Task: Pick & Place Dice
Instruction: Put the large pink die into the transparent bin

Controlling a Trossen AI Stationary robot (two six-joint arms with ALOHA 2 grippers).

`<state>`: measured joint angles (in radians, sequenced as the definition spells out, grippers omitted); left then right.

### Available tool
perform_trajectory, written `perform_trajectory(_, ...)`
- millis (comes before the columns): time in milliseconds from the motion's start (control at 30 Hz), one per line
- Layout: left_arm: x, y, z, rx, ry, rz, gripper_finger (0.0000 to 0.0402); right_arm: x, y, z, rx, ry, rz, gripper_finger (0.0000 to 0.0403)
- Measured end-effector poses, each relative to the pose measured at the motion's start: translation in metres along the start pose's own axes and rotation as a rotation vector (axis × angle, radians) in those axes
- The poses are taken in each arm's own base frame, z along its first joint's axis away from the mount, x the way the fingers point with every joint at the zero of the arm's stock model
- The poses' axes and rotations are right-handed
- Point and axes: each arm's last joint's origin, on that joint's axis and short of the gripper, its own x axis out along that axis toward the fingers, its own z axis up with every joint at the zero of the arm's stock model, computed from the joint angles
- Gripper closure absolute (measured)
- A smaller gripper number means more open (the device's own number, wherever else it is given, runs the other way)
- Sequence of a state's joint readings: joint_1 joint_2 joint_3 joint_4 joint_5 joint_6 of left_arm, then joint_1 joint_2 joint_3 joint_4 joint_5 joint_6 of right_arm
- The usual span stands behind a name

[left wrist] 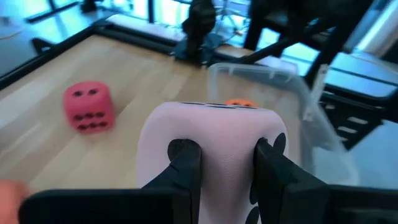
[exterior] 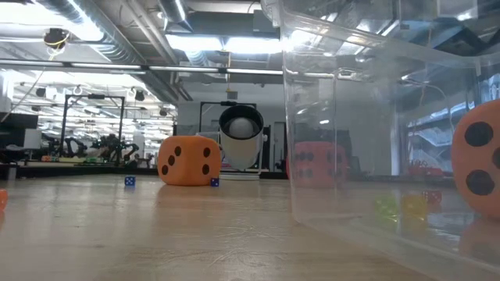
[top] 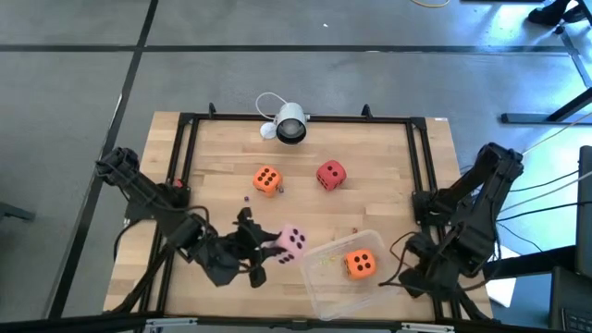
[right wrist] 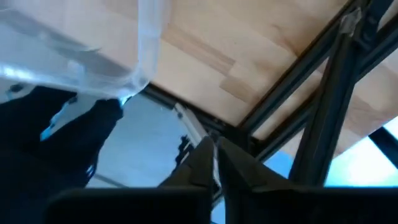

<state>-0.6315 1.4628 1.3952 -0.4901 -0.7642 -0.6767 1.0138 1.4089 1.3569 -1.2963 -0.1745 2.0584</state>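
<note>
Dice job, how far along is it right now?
One orange die already sits in the clear tub. The left hand grips the pink die just beside the tub. The other orange die and the red die are left on the table. The right hand is moving, shut, at the table's edge.

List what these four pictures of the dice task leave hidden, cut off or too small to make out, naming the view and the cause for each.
- Pink die, left wrist view: its lower part is covered by the left gripper, whose fingers are closed on it.
- Orange die in the tub, low view: cut off by the picture's edge.
- Red die, low view: blurred behind the clear tub wall.
- Two small blue objects, low view: too small to identify.
</note>
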Motion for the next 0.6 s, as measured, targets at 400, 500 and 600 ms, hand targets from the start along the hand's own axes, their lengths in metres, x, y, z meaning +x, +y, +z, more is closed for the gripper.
perform_trajectory(400,0.017,0.007,0.015,0.029,0.019,-0.118,0.0324,0.059,0.020,0.008,0.013,-0.089,0.090,0.0400)
perform_trajectory(500,0.019,0.008,0.017,0.021,0.026,-0.139,0.0325,0.058,0.024,0.008,0.030,-0.114,0.141,0.0401)
perform_trajectory(600,0.020,0.008,0.018,0.020,0.037,-0.160,0.0325,0.058,0.027,0.008,0.023,-0.118,0.173,0.0401)
